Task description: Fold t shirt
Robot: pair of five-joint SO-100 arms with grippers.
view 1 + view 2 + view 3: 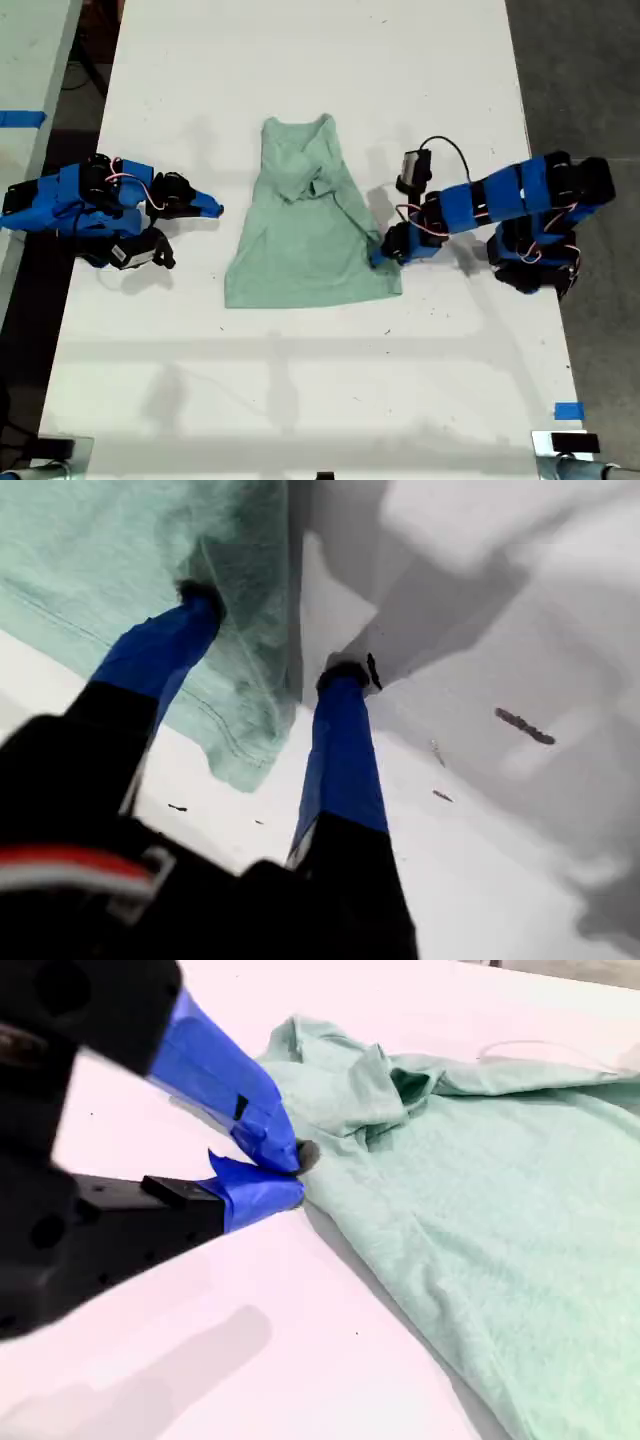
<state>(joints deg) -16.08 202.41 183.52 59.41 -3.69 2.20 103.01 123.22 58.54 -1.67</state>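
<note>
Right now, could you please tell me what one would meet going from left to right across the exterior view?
My second end effector, shut beside the shirt → the t shirt lying flat on the white table → my first end effector, open at the shirt's hem corner.

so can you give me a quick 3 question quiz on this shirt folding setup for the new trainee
1. True or false: my second end effector is clamped on the t shirt.
2. Which part of the t shirt is my first end effector at? A) the collar B) the hem corner at the exterior view's right C) the hem corner at the exterior view's left
3. Fill in: the jaws of my first end effector stand ____, one finger on the fabric and one on the table.

Key: 1 false, it is shut beside the shirt, holding nothing. 2 B. 3 open.
</note>
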